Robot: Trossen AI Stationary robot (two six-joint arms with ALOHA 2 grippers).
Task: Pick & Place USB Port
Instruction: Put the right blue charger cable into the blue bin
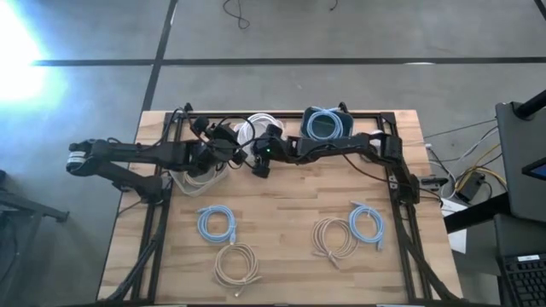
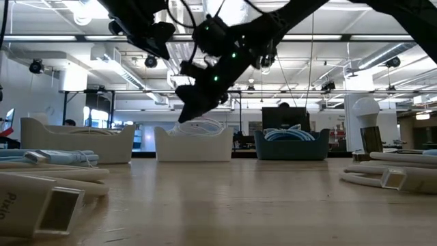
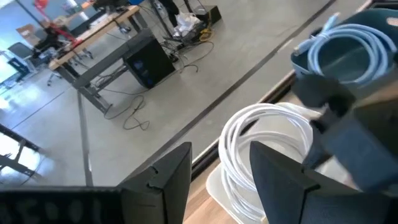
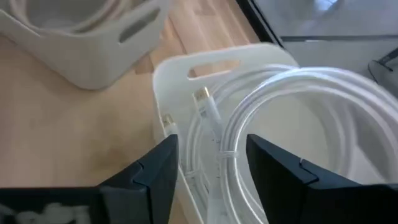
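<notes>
A coiled white cable (image 4: 298,93) lies in the white bin (image 4: 211,65) at the table's far edge (image 1: 253,128). My right gripper (image 4: 211,180) hovers open just above the near side of that bin, fingers slanting down toward the coil; the low view shows it (image 2: 193,106) clear above the bin (image 2: 194,145). My left gripper (image 3: 221,180) is open too, raised beside the bin on its left (image 1: 226,149), looking over the white coil (image 3: 261,134). Neither gripper touches anything.
A beige bin (image 1: 194,177) sits left of the white one, and a blue bin (image 1: 327,124) holding a blue coil sits right of it. Two blue coils (image 1: 217,223) (image 1: 367,223) and two beige coils (image 1: 235,264) (image 1: 333,237) lie on the near half of the table.
</notes>
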